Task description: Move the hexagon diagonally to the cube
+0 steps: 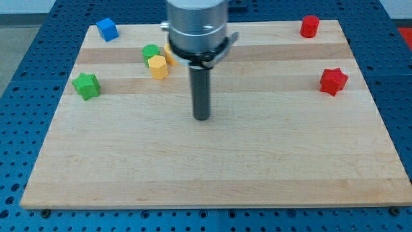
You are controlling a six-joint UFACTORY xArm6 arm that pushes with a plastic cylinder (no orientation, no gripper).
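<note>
A yellow hexagon block (158, 66) lies at the upper left of the wooden board (212, 167). A green round block (150, 52) touches it from above left, and a sliver of an orange-yellow block (168, 53) shows behind the arm. A blue cube (107, 29) sits at the board's top left corner. My tip (202, 118) rests on the board to the right of and below the yellow hexagon, apart from every block.
A green star block (85, 85) lies near the left edge. A red cylinder-like block (309, 26) sits at the top right corner. A red star block (333, 81) lies near the right edge. The arm's grey body (196, 26) hides part of the top middle.
</note>
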